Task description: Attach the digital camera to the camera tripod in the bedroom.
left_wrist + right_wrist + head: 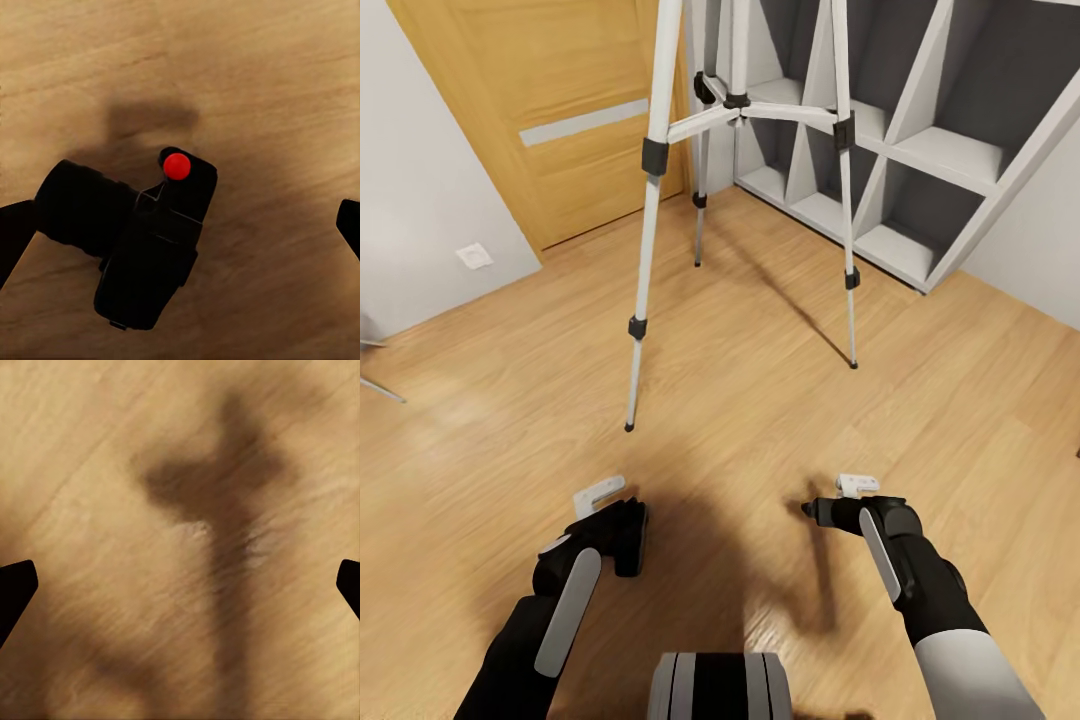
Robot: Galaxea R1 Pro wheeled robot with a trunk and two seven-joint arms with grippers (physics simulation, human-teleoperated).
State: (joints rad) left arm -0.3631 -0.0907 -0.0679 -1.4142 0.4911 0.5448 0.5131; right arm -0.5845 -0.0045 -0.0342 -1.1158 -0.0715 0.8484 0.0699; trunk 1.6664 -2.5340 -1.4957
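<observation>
Standing with its head cropped, camera tripod [740, 110] fronts shelves [920, 150]

No readable text, label or number appears anywhere, as far as these soft renders show.

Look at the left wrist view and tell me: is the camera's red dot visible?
Yes, the digital camera shows a bright red dot on its black body.

Head view looks down over floor [760, 420]; wrist views face it closely.
</observation>
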